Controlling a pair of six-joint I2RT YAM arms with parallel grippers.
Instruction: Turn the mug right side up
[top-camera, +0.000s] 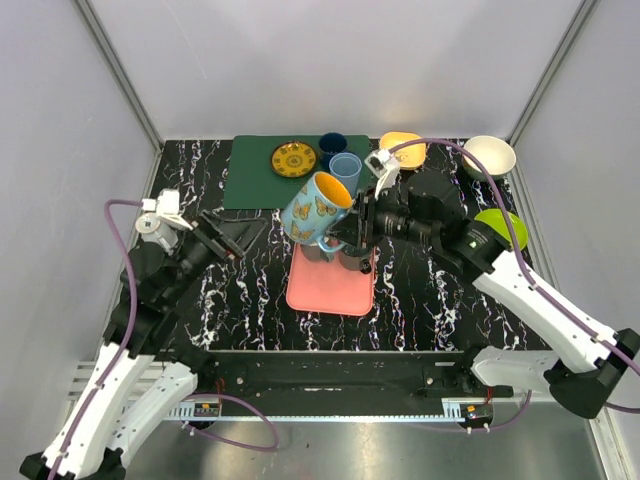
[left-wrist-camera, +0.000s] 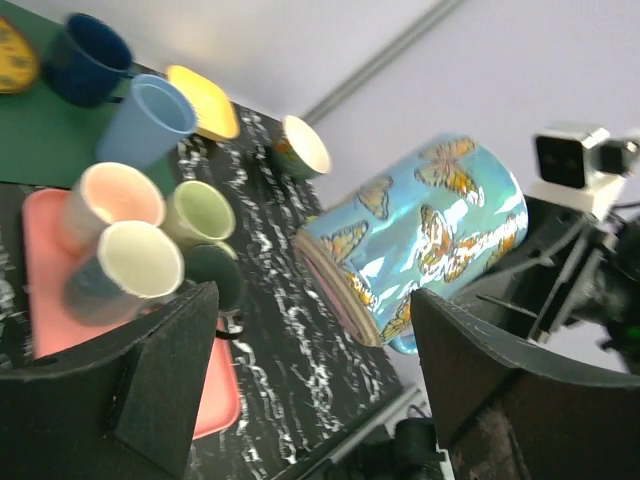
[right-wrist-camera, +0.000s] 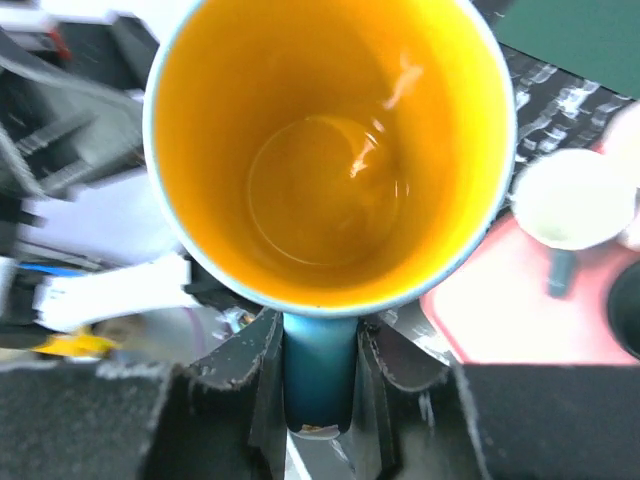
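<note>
blue mug (top-camera: 318, 208) tilted in right fingers (right-wrist-camera: 235, 385)

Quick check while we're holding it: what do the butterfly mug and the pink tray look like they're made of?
Butterfly mug: probably glazed ceramic. It is glossy, with sharp highlights on the blue printed wall and on the orange inside, and it has a thick rim.
Pink tray: it looks like matte plastic or silicone, with flat, even colour, no glare and rounded corners. I cannot tell which of the two.
</note>
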